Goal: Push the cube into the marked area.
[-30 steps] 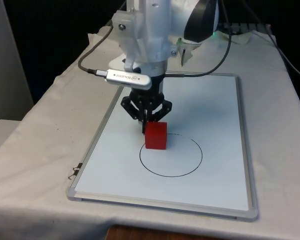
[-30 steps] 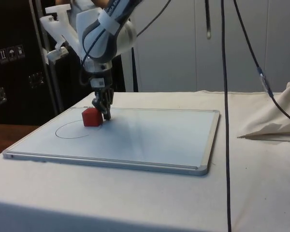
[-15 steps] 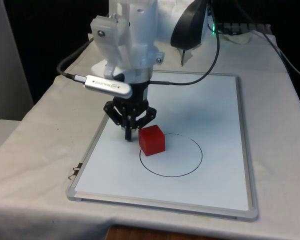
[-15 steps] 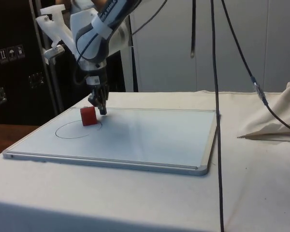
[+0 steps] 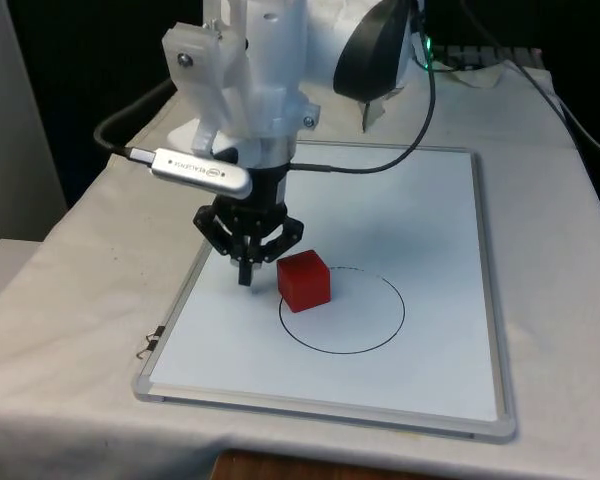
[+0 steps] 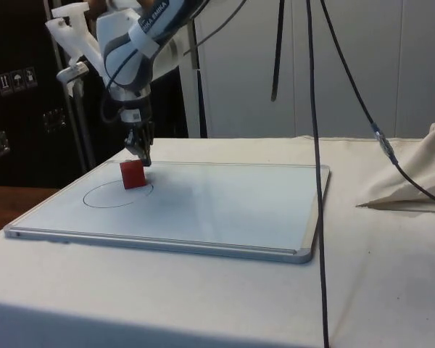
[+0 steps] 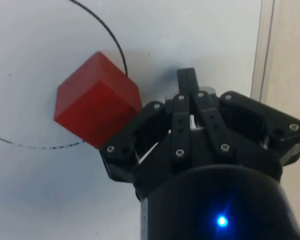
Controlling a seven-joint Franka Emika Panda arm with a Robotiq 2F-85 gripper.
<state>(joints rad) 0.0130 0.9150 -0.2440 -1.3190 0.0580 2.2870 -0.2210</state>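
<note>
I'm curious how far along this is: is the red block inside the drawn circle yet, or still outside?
Partly in. The red cube sits across the circle's line, with part of its base outside it, in the front and wrist views.

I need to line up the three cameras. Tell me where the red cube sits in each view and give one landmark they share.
Front view: the red cube sits on the drawn circle's line, at its edge on the front view's left, beside the gripper.
Side view: the cube sits on the circle's far edge, just below the gripper.
Wrist view: the cube lies across the circle's line, next to the fingers.
Shared landmark: the drawn circle.
</note>
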